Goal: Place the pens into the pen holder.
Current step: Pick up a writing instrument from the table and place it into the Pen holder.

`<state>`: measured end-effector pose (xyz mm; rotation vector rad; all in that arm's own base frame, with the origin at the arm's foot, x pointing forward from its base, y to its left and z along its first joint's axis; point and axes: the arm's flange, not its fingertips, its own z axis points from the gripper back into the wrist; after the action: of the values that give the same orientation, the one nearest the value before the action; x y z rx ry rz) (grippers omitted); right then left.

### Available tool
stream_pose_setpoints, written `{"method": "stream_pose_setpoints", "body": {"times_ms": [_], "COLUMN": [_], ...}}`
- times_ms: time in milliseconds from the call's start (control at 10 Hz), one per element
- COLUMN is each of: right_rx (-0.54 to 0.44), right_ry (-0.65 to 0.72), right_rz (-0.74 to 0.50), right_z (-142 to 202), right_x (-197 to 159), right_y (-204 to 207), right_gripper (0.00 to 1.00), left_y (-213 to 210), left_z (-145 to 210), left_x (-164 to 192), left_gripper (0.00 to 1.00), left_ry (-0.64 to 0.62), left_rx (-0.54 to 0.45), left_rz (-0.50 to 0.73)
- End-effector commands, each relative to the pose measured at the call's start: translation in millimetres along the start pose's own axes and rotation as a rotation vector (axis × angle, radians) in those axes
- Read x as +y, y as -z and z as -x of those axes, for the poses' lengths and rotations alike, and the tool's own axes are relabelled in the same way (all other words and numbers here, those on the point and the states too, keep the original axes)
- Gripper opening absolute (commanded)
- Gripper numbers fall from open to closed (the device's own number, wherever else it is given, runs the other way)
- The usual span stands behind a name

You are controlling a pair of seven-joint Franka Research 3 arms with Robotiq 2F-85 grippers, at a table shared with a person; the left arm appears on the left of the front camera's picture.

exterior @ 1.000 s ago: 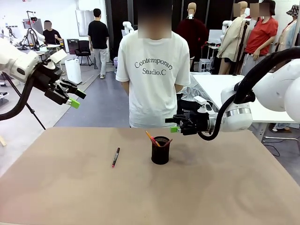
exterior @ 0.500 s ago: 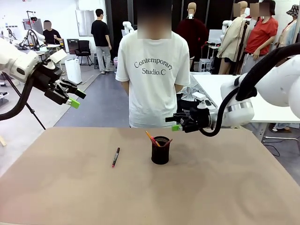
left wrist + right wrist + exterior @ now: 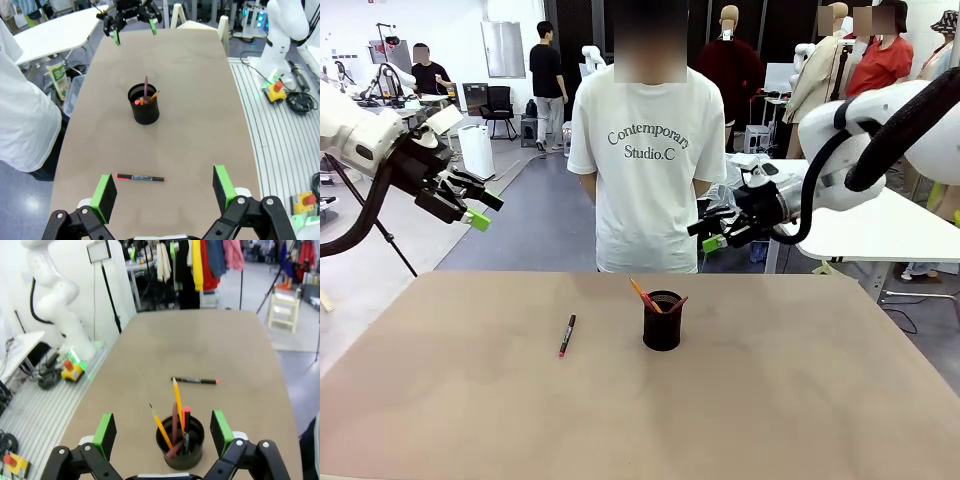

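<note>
Left gripper [image 3: 485, 208]: jaws spread wide with nothing between them, raised beyond the left edge of the table [image 3: 470, 420], well apart from everything on it
Loose pen [image 3: 567, 335]: dark with a red end, lying flat on bare table left of the middle and closer to the far edge; red end towards the near edge; near the holder but apart from it
Pen holder [image 3: 662, 322]: black mesh cup, upright, at about the middle of the table's width, towards the far edge
Pens in the holder [image 3: 176, 395]: orange-yellow pencil-like ones and a pinkish-red one, leaning at slants, tips above the rim
Person [image 3: 645, 150]: standing at the far edge behind the holder, no hand over the table
Right gripper [image 3: 708, 236]: jaws fully apart and empty, raised over the far edge, right of the holder
Step in hand: right gripper rising and drawing back from the holder, the one pen not yet in the cup still to be fetched; the left gripper looks better placed, since in its wrist view the pen lies crosswise between its green pads
Doing it well: come straight down over the pen's middle with the fingers set across its length, close only when the pads are level with it, lift clear, tip it upright, then lower it into the free side of the cup
Watch for: a thin pen rolling away under the pads, and the leaning pens blocking the opening or the cup being knocked over
</note>
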<state>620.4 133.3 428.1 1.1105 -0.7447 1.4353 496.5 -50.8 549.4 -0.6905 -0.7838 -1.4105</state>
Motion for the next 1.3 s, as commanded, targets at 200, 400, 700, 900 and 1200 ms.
{"method": "stream_pose_setpoints", "body": {"times_ms": [200,400,700,900,1200], "right_rx": [0.168,0.151,0.158,0.152,0.153], "right_ry": [-0.072,-0.09,-0.103,-0.076,-0.055], "right_rz": [0.115,0.195,0.299,0.325,0.348], "right_z": [-25.5,-39.3,-38.5,-29.7,-23.1], "right_x": [6.3,23.3,41.3,44.9,47.6], "right_y": [-48.0,-75.4,-114.0,-127.9,-138.6], "right_gripper": [1.0,1.0,1.0,1.0,1.0], "left_y": [-2.5,-2.5,-2.5,-2.5,-2.5], "left_z": [0.4,0.4,0.4,0.4,0.4], "left_x": [-1.8,-1.8,-1.8,-1.8,-1.8], "left_gripper": [1.0,1.0,1.0,1.0,1.0], "left_ry": [-0.003,-0.003,-0.003,-0.003,-0.003], "left_rx": [-0.003,-0.003,-0.003,-0.003,-0.003], "left_rz": [0.006,0.006,0.006,0.006,0.006]}}
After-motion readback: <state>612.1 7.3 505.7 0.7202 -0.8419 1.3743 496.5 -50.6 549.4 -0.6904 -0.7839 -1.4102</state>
